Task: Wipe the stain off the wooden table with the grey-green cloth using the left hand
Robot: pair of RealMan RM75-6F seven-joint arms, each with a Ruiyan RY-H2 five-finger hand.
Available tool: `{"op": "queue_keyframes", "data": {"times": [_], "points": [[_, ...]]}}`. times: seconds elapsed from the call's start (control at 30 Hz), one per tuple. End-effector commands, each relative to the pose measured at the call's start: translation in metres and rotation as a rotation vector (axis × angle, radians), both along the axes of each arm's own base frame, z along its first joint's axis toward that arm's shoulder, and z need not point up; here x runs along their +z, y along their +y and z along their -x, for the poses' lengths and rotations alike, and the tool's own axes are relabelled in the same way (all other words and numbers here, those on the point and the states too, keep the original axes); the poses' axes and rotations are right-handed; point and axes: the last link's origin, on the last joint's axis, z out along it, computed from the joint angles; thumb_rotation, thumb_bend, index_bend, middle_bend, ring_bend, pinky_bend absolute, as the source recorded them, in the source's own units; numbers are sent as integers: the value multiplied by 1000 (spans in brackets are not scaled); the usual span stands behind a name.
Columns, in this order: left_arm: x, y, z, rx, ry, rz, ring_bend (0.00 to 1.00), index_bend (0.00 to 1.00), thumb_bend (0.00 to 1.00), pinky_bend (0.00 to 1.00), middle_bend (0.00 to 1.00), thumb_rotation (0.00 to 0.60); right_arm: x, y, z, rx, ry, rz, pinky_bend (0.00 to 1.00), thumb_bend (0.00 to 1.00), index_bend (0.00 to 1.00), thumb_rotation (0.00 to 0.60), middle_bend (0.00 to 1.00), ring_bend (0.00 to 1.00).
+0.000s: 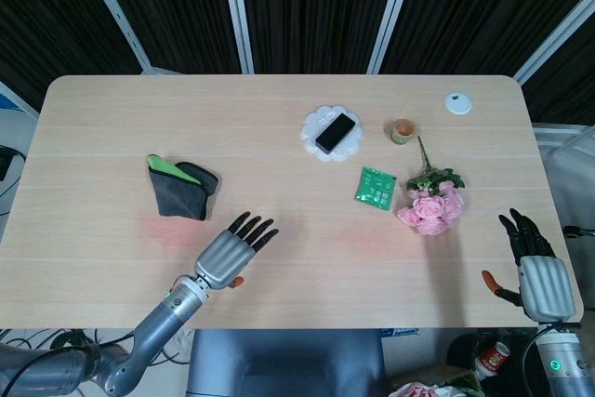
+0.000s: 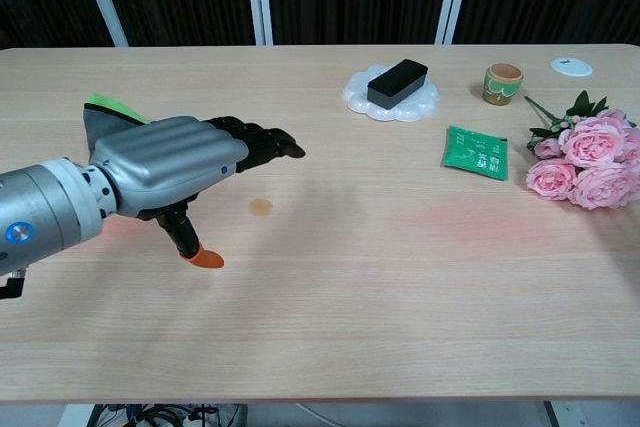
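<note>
Cloth (image 1: 181,189), grey-green and folded, lies on the tabletop (image 1: 279,118) just beyond the left hand (image 1: 232,248), which hovers empty with fingers extended, small stain (image 2: 261,207) to its right, right hand (image 1: 539,271) open at the near right edge

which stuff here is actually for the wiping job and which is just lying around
For the job:
grey-green cloth
stain
left hand
wooden table

Just lying about:
black block on white dish
small cup
green packet
pink flowers
white disc
right hand, idle
</note>
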Motion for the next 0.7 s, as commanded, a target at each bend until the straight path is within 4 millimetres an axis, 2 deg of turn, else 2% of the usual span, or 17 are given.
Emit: {"op": "queue_keyframes", "data": {"times": [0.03, 0.27, 0.43, 0.7], "points": [[3, 10, 4, 7, 16, -21, 0, 0, 12, 42, 0, 600, 0, 0, 0, 0, 1, 0, 187, 186, 0, 600, 0, 0], [17, 38, 17, 29, 59, -82, 0, 0, 12, 43, 0, 600, 0, 0, 0, -3, 1, 2, 187, 186, 0, 600, 0, 0], [45, 60, 47, 79, 135, -166, 0, 0, 12, 43, 0, 600, 0, 0, 0, -3, 3, 2, 187, 186, 0, 600, 0, 0], [84, 85, 95, 164, 238, -239, 0, 0, 12, 43, 0, 600, -1, 0, -1, -4, -1, -2, 187, 187, 0, 600, 0, 0]]}}
